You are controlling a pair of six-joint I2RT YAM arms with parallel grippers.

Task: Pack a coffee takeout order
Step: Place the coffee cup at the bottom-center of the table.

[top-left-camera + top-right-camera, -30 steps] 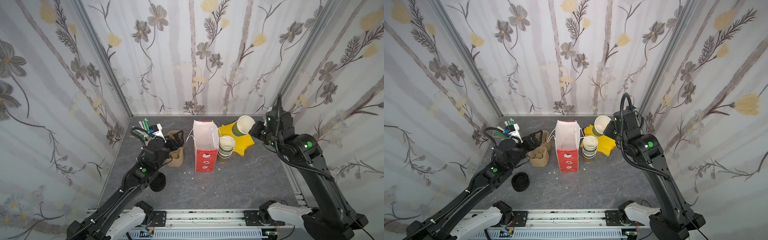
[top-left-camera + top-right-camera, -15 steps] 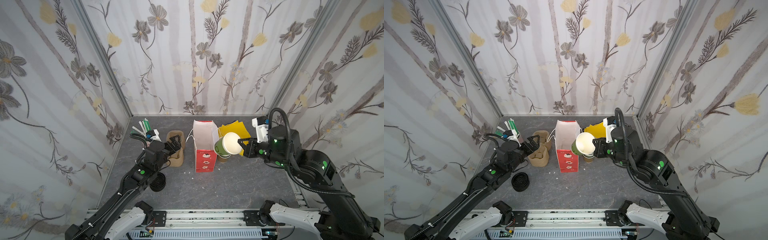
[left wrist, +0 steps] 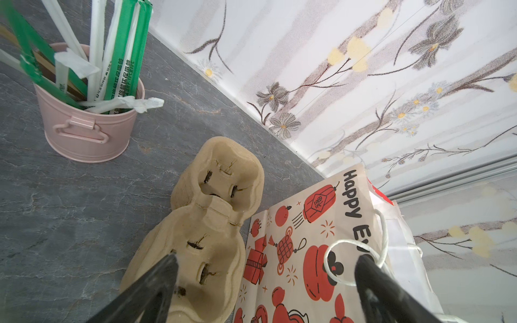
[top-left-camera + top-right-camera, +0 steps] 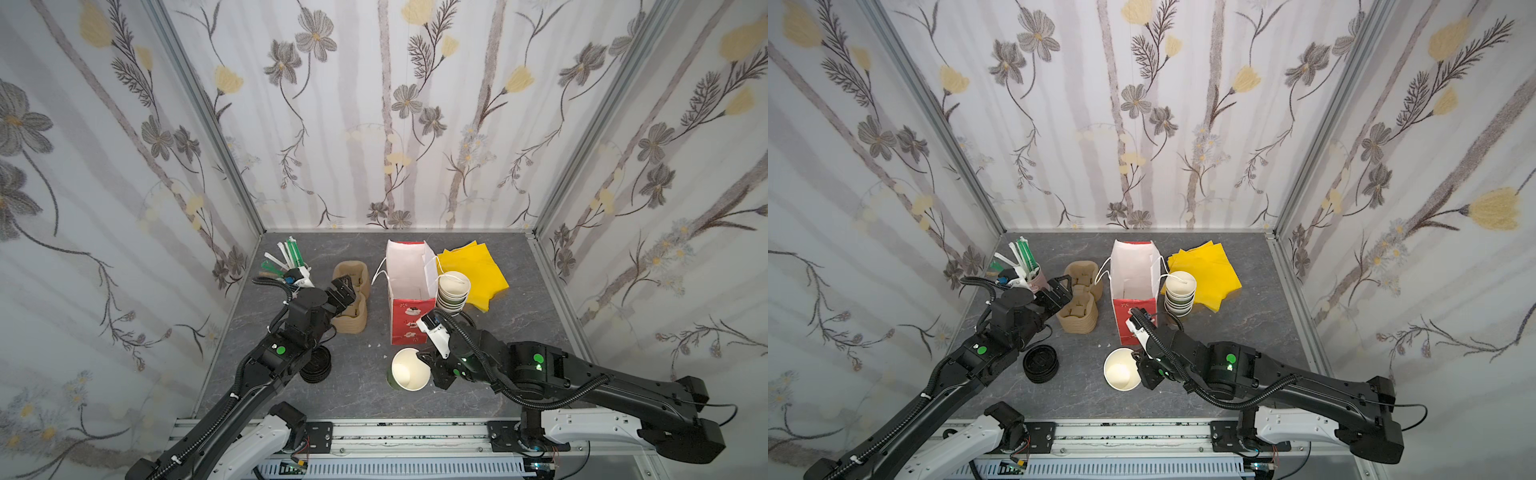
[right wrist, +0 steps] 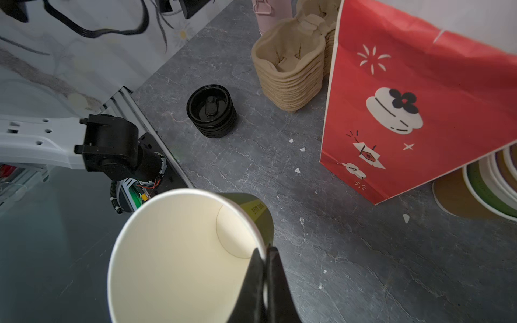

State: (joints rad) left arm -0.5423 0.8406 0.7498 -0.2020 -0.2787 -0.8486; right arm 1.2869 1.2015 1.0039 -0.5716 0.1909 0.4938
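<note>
While left gripper [image 4: 345,291] hovers spread over carriers [image 4: 353,320], right gripper [image 4: 424,360] pinches cup [image 4: 409,376] rim lower-centre, prob. to keep mouth lid-ready.

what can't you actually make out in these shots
Bag floor: hidden by its front wall, both top views.
Lid stack: partly behind the left arm, in a top view.
Cup stack: cut off by frame edge and bag, right wrist view.
Held cup: whether it rests on anything, no view shows beneath it.
</note>
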